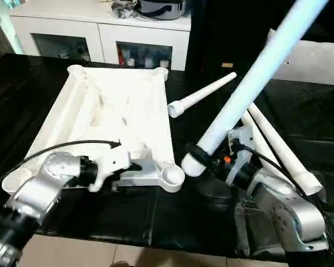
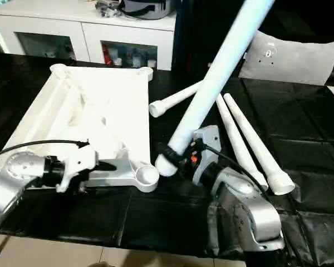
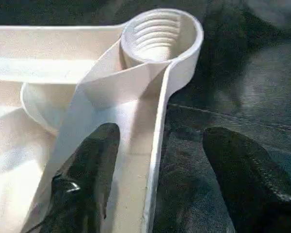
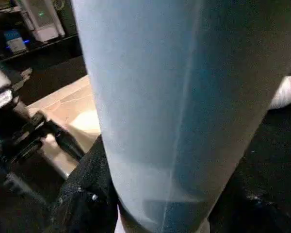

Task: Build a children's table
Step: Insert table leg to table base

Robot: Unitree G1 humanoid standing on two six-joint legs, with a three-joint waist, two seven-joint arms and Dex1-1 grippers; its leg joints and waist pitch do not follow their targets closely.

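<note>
The children's table top (image 1: 117, 111) lies upside down on the black cloth, ribs and round corner sockets facing up. My left gripper (image 3: 160, 141) is open at its near edge. One black finger (image 3: 92, 165) is inside the rim and the other outside, just short of the near right socket (image 1: 172, 175). My right gripper (image 1: 203, 156) is shut on a long white leg (image 1: 250, 78). The leg slants up and away, its thick end (image 1: 192, 165) hanging just right of that socket. A second leg (image 1: 203, 95) lies just right of the top. Two more legs (image 1: 278, 147) lie to the right.
A white cabinet (image 1: 100, 33) with shelves stands behind the table. A flat white board (image 2: 289, 55) leans at the back right. The cloth's front edge runs close under both forearms, with pale floor (image 1: 128, 253) below it.
</note>
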